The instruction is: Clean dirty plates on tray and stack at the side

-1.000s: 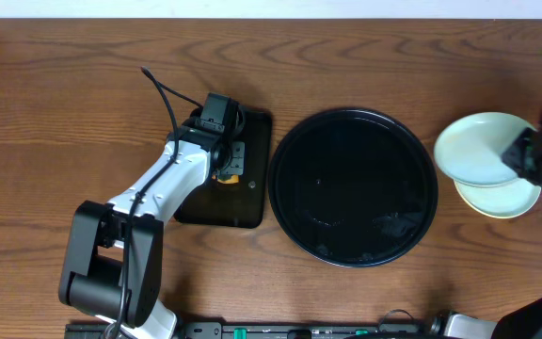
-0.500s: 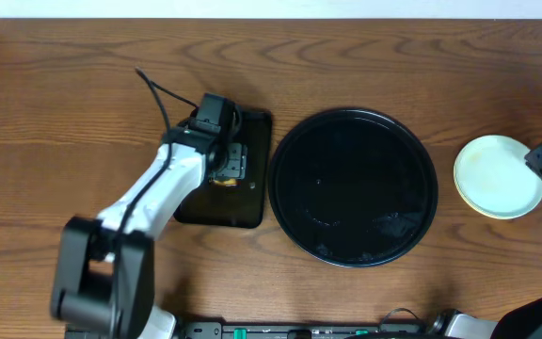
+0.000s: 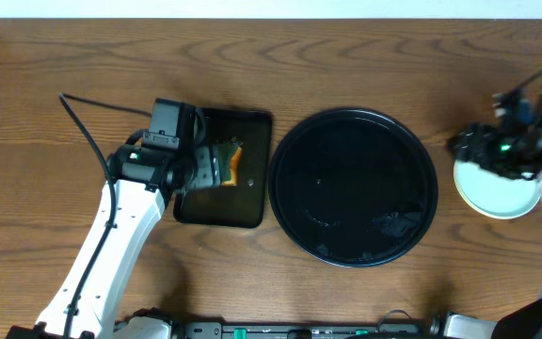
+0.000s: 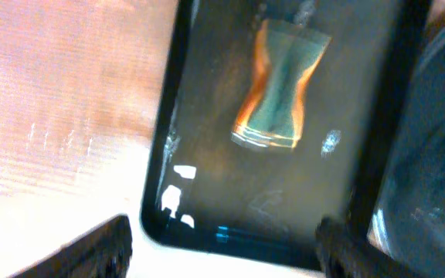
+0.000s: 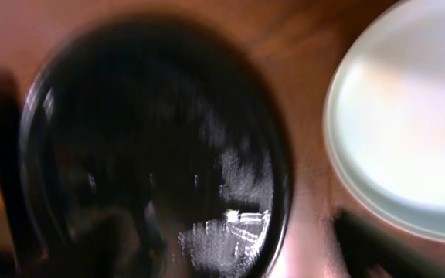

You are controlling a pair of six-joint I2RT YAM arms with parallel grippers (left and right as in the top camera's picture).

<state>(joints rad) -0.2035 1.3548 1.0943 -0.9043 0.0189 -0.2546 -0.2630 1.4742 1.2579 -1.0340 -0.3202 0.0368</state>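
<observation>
the plates lie stacked at the frame's right edge, off the tray, just beside the right gripper (jaws apart, empty, though blurred); the left gripper hangs wide open, empty, over the sponge.

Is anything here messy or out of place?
Nothing is spilled or broken. The greenish sponge on the small rectangular black tray is pinched in at its middle, with orange along its edges. The large round glossy black tray shows pale smears towards its lower right.
</observation>
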